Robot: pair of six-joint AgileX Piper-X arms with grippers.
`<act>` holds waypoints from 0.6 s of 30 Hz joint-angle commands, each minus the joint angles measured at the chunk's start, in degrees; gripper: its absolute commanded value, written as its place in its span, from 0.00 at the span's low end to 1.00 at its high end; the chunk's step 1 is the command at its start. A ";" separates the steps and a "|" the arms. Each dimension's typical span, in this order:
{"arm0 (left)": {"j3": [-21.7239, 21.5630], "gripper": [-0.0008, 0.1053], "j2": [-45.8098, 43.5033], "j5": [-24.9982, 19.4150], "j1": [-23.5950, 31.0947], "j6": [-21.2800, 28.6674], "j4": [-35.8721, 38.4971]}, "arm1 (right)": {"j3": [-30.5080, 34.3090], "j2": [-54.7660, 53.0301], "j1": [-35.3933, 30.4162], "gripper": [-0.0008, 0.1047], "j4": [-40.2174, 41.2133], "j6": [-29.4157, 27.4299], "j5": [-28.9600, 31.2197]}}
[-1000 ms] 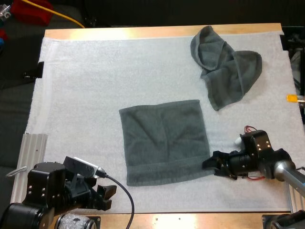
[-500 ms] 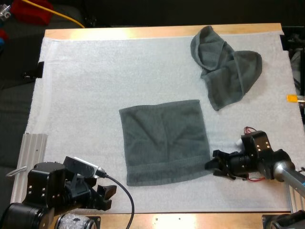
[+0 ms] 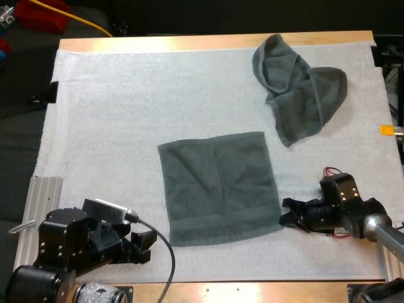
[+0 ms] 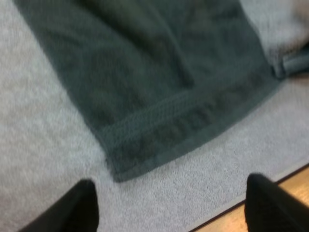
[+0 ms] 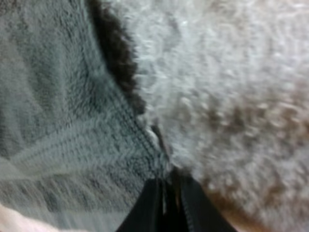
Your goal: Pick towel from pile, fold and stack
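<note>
A dark grey-green towel (image 3: pixel 218 186) lies spread flat in the middle of the white mat (image 3: pixel 113 113). A second towel (image 3: pixel 297 88) sits crumpled at the far right. My right gripper (image 3: pixel 285 218) is low at the flat towel's near right corner. In the right wrist view its fingers (image 5: pixel 169 191) are shut, with the towel's hemmed corner (image 5: pixel 63 121) pinched at their tips. My left gripper (image 3: pixel 144 243) hovers near the table's front edge, just left of the towel's near left corner. Its fingers (image 4: pixel 82 205) stand wide apart, short of the hem (image 4: pixel 154 72).
A ribbed metal rail (image 3: pixel 41 208) runs along the mat's near left side. The wooden table edge (image 3: pixel 208 43) borders the far side. Beyond it lie a red object (image 3: pixel 41 16) and a yellow cable. Bare mat stretches left of the flat towel.
My right gripper's fingers have closed at the flat towel's near right corner. My left arm has shifted a little toward the far side of the table.
</note>
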 commanded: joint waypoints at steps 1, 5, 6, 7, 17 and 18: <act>1.17 0.59 0.24 0.37 -0.22 -1.97 -1.94 | 0.16 -0.95 0.06 0.01 1.32 -1.55 0.94; 6.62 0.59 2.68 3.54 -0.22 -4.03 -5.61 | 0.16 -3.69 0.06 0.01 3.35 -2.23 2.84; 7.87 0.59 3.65 5.16 -0.22 -4.17 -6.63 | 0.16 -4.23 0.06 0.01 3.47 -2.23 2.85; 9.02 0.59 4.66 6.53 -0.22 -4.34 -7.66 | 0.16 -4.70 0.06 0.01 3.52 -2.23 2.85; 15.85 0.59 15.01 10.53 -0.22 -4.61 -16.63 | 0.16 -5.07 0.06 0.01 3.51 -2.23 2.85; 15.90 0.59 19.75 12.18 -0.22 -4.61 -19.79 | 0.16 -5.07 0.06 0.01 3.51 -2.23 2.85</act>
